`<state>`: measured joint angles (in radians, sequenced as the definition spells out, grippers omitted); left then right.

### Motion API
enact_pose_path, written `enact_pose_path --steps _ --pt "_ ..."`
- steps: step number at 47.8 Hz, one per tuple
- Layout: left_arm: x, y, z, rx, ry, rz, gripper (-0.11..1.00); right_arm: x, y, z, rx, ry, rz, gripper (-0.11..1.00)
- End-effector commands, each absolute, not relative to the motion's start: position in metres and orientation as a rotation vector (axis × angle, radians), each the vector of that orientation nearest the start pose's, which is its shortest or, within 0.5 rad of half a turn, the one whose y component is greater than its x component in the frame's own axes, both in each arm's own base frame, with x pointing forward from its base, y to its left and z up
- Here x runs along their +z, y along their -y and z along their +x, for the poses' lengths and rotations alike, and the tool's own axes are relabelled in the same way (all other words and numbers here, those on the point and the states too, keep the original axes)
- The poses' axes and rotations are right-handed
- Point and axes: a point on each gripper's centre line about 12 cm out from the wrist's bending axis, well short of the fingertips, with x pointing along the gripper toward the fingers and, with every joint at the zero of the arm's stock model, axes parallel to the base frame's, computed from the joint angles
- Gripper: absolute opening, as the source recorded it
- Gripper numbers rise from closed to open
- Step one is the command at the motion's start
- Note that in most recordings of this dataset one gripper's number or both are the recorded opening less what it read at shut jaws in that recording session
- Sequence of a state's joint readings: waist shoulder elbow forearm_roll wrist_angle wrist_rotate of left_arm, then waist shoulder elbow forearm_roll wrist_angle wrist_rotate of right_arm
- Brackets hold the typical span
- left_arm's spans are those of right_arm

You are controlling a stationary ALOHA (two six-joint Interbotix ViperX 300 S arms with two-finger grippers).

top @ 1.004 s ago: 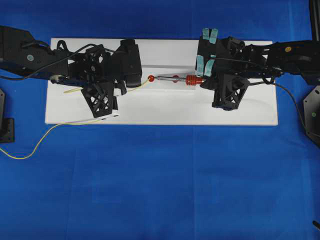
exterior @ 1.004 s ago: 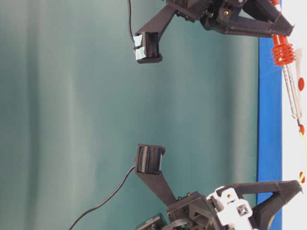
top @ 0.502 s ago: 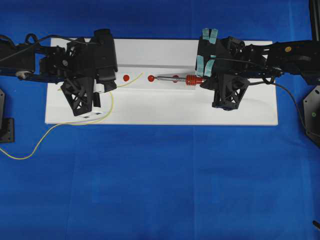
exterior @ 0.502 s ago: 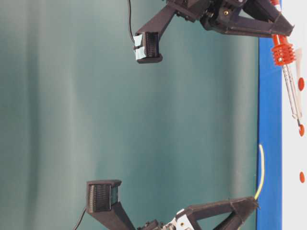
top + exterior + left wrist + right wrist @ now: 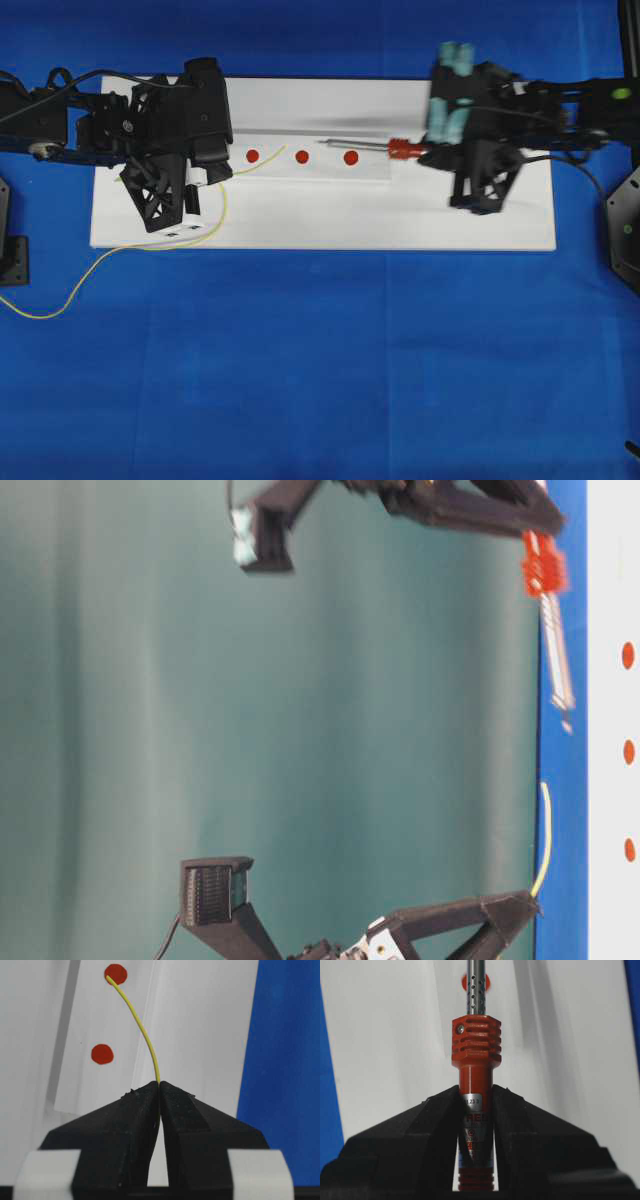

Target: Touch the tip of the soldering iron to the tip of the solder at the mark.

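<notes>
Worktop (image 5: 300, 350) in blue cloth carries a white flat board (image 5: 320, 220) with three red marks (image 5: 302, 157). Right gripper (image 5: 476, 1097) jaws clamp the rigid red-handled soldering iron (image 5: 365, 146) at its handle, to the right of the board's right mark. Left gripper (image 5: 160, 1090) jaws pinch the thin, floppy yellow solder wire (image 5: 142, 1030) near its free end, beside the left mark; a short grip should keep it steady.

Open board (image 5: 320, 215) between both arms

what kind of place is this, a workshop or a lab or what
Most likely a robotics lab bench set up for a soldering test, not a working workshop. A plain blue cloth covers the table, a white board carries three red marks, and two robot arms hold a soldering iron and solder.
</notes>
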<state>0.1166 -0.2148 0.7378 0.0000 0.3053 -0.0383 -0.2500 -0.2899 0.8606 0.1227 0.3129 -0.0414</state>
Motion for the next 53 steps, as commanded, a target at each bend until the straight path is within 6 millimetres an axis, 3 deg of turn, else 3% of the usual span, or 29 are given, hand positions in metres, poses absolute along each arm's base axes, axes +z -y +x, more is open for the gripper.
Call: enact_pose_path --steps 1,13,35,53 --pt "0.206 -0.039 0.333 0.124 -0.790 -0.079 0.02 0.195 0.069 0.280 -0.238 -0.804 0.192 0.06" --pt "0.206 -0.039 0.334 0.124 -0.790 -0.080 0.02 0.199 0.061 0.251 -0.239 -0.782 0.199 0.06" --pt "0.209 -0.039 0.340 0.127 -0.782 -0.086 0.02 0.195 0.060 0.248 -0.236 -0.809 0.198 0.06" --pt "0.210 -0.036 0.387 0.103 -0.777 -0.068 0.02 0.194 0.061 0.250 -0.237 -0.812 0.199 0.06"
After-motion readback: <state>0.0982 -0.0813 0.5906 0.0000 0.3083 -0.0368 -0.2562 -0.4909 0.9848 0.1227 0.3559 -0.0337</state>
